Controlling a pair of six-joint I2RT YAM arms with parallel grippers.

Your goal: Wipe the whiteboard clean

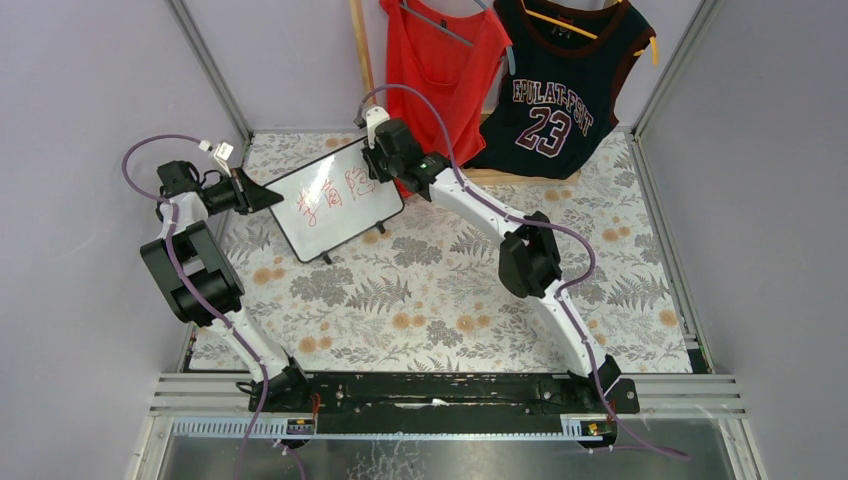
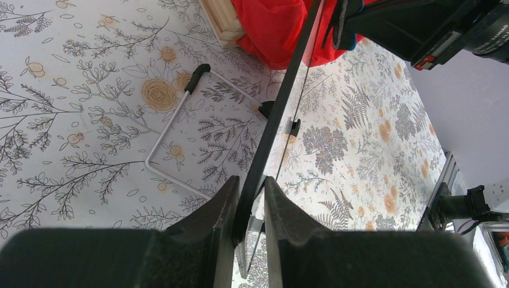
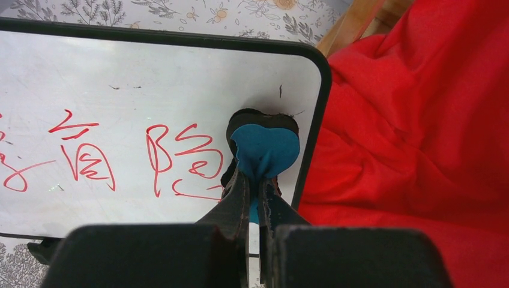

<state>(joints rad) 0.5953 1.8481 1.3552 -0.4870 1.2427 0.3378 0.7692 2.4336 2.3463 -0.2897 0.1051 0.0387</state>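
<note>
We're clamped on the board's edge.
Our left gripper [image 2: 251,193] has both fingers pressed onto the thin black frame of the whiteboard [image 2: 281,103]. We see the board edge-on, running up and away from us. Left of it, a bent wire stand [image 2: 173,119] with a black tip shows over the floral tablecloth [image 2: 72,126]. Up top there's red fabric [image 2: 270,30] beside a wooden piece [image 2: 219,20], and black arm housing [image 2: 420,27] fills the right corner.
</note>
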